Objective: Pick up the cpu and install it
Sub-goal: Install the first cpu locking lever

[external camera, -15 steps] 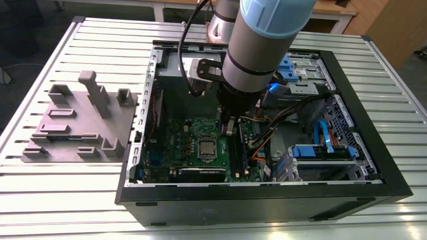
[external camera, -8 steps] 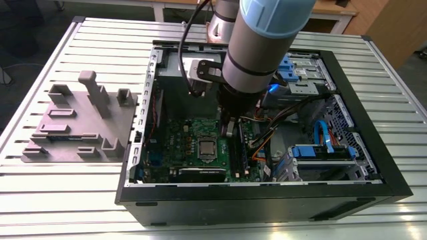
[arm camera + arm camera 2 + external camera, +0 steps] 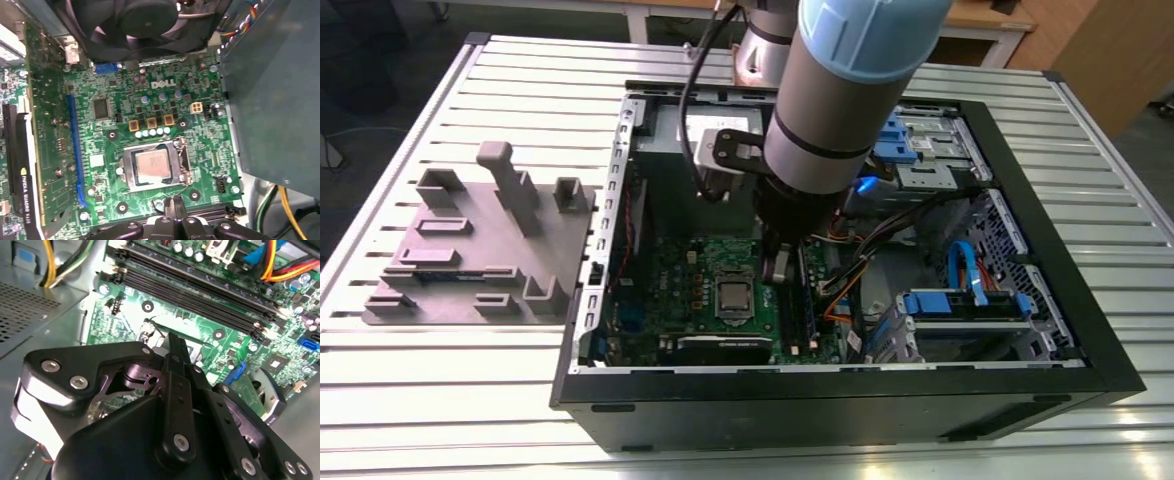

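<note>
cpu (image 3: pixel 152 166) sitting in socket (image 3: pixel 129 172) | we're judging it light, stiff, fragile, best gripped by opposite edges | gripper (image 3: pixel 174 204) hovering just beside, jaws closed together, empty

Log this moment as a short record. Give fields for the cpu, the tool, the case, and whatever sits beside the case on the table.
case: computer case, side open, lying on the slatted table
cpu: cpu lies flat in the socket on the green motherboard, metal top showing
tool: tool is inside the case, over the motherboard, next to the cpu and apart from it
beside the case: grey fixture block on the table, at the exterior view's left of the case
</note>
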Motion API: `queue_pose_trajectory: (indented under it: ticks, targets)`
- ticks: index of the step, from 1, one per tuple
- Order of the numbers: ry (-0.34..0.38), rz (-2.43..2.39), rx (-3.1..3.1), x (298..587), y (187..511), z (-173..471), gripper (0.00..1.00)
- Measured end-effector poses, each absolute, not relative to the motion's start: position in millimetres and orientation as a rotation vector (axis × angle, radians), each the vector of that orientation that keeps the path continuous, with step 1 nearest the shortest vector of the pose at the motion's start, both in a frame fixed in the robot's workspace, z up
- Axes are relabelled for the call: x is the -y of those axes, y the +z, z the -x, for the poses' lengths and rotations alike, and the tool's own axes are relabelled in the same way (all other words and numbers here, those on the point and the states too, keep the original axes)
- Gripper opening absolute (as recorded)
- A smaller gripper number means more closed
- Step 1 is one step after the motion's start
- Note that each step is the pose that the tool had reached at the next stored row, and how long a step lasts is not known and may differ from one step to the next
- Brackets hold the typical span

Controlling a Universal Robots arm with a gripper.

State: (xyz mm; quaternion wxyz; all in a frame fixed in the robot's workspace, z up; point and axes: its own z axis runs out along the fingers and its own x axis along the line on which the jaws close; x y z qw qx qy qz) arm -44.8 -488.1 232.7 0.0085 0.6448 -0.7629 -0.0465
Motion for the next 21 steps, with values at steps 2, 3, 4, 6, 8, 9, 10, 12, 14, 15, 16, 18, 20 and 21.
queue_pose_trajectory:
  ticks: [2, 3, 4, 6, 8, 9, 10, 12, 14, 15, 16, 18, 20, 21]
  targets:
    - [-0.145, -2.017, 2.382, 492, 231, 45, 0.11]
    - [-0.145, -2.019, 2.380, 495, 229, 45, 0.11]
    - [-0.145, -2.020, 2.380, 495, 228, 45, 0.11]
    - [-0.143, -2.023, 2.376, 496, 226, 46, 0.11]
    - [-0.138, -2.028, 2.368, 496, 226, 46, 0.11]
    - [-0.134, -2.031, 2.363, 496, 226, 46, 0.11]
    - [-0.130, -2.036, 2.356, 496, 225, 46, 0.11]
    - [-0.125, -2.057, 2.334, 496, 225, 46, 0.11]
    - [-0.120, -2.078, 2.310, 496, 224, 46, 0.11]
    - [-0.117, -2.085, 2.301, 496, 224, 46, 0.11]
    - [-0.112, -2.087, 2.296, 496, 223, 46, 0.11]
    - [-0.101, -2.084, 2.290, 497, 222, 46, 0.11]
    - [-0.095, -2.083, 2.287, 497, 219, 46, 0.11]
    - [-0.094, -2.084, 2.285, 496, 218, 46, 0.11]
